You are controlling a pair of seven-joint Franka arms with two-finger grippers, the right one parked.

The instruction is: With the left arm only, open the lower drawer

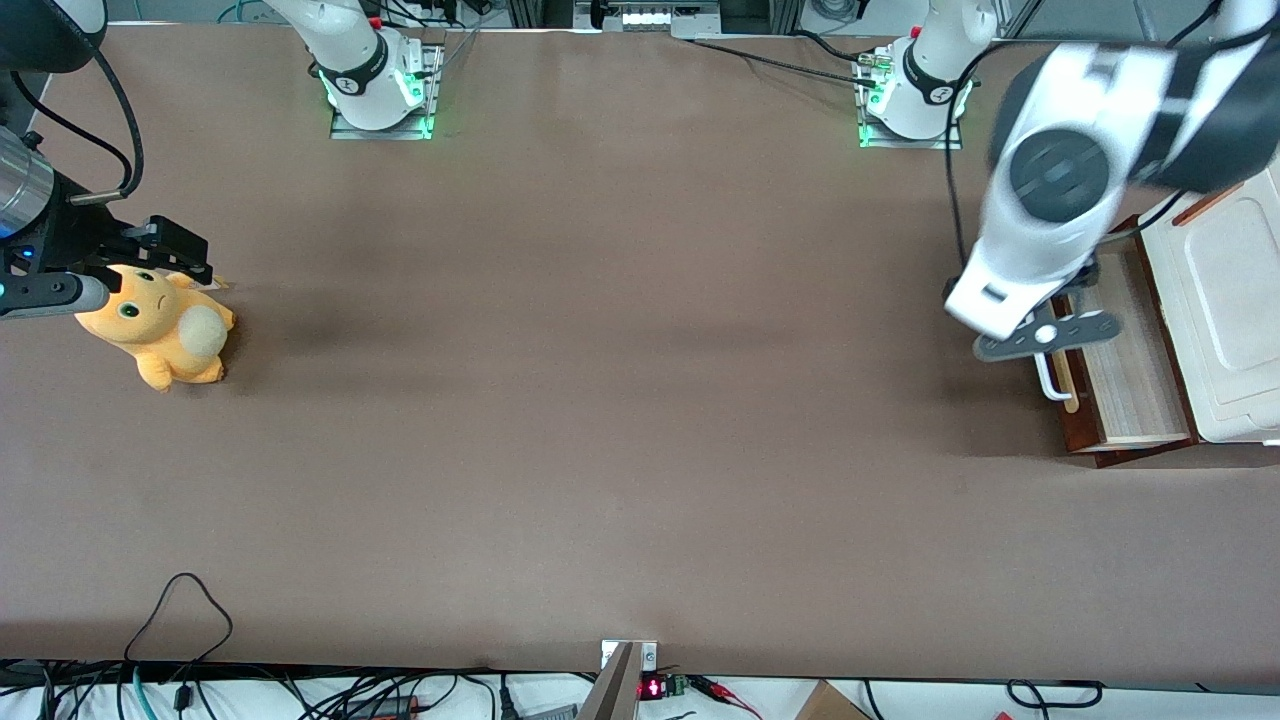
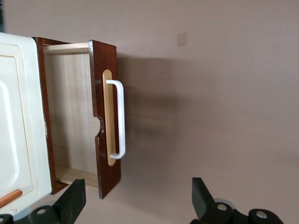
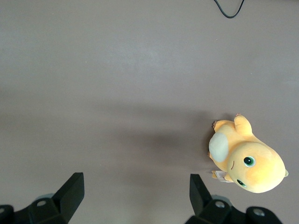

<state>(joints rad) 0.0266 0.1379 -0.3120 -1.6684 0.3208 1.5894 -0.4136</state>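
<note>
The lower drawer (image 1: 1128, 372) stands pulled out of the cabinet, its light wood inside (image 2: 70, 116) showing. Its dark reddish-brown front (image 2: 103, 116) carries a white loop handle (image 2: 120, 119) on a pale strip, and the handle (image 1: 1050, 382) pokes out from under the left arm's wrist (image 1: 1045, 335). My gripper (image 2: 136, 198) hangs above the table just in front of the drawer front, apart from the handle. It is open, with only bare table between its black fingers (image 2: 70, 201).
The cream-white cabinet top (image 1: 1230, 300) sits over the drawer at the working arm's end of the table. An orange plush toy (image 1: 160, 325) lies toward the parked arm's end. Cables (image 1: 180, 610) trail along the table edge nearest the front camera.
</note>
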